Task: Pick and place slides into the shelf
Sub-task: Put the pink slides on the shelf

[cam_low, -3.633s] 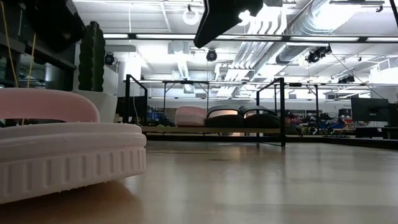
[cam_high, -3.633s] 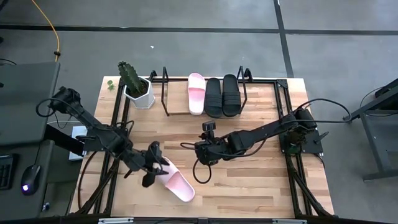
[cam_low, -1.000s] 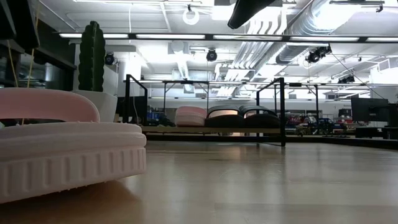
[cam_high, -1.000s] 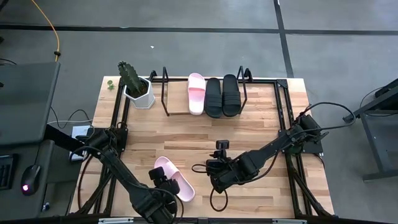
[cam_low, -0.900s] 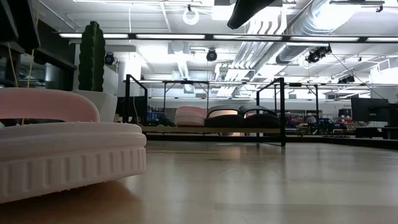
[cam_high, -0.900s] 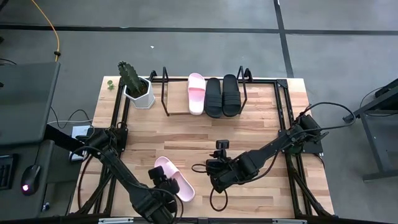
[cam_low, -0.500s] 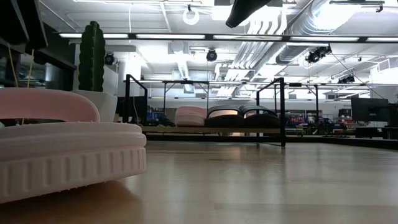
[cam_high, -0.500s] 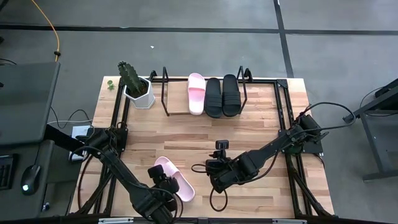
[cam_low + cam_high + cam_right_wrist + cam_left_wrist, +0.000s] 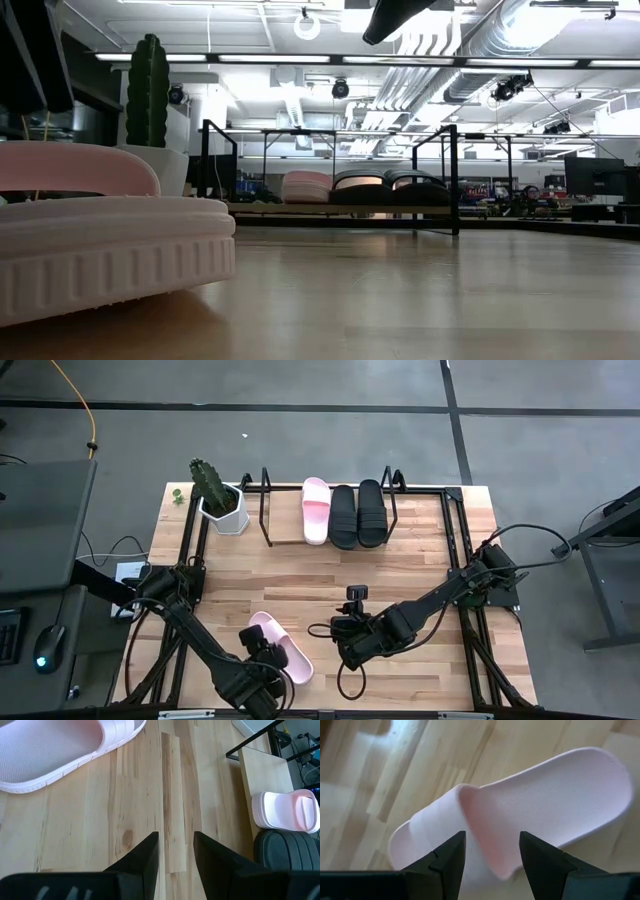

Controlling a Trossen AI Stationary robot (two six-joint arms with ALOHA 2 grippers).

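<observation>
One pale pink slide (image 9: pixel 283 650) lies sole-down on the table near the near edge and fills the low view's left (image 9: pixel 100 235). My left gripper (image 9: pixel 262 652) hovers open just above it. In the left wrist view its fingertips (image 9: pixel 492 860) stand over the slide's (image 9: pixel 540 805) side edge beside the strap (image 9: pixel 437 820); no touch shows. My right gripper (image 9: pixel 338 632) waits open to the slide's right, over bare wood (image 9: pixel 176 852). The shelf (image 9: pixel 268 510) at the far edge holds a pink slide (image 9: pixel 315 510) and two black slides (image 9: pixel 343 515) (image 9: pixel 370 512).
A white pot with a cactus (image 9: pixel 220 502) stands left of the shelf. Black frame rails run along the table's left (image 9: pixel 185 600) and right (image 9: pixel 462 600) sides. Bare wood lies between the loose slide and the shelf (image 9: pixel 340 205).
My left arm has crept a little toward the loose pink slide, showing larger at the low view's upper left. The slide has stayed where it was. My right arm has moved sideways.
</observation>
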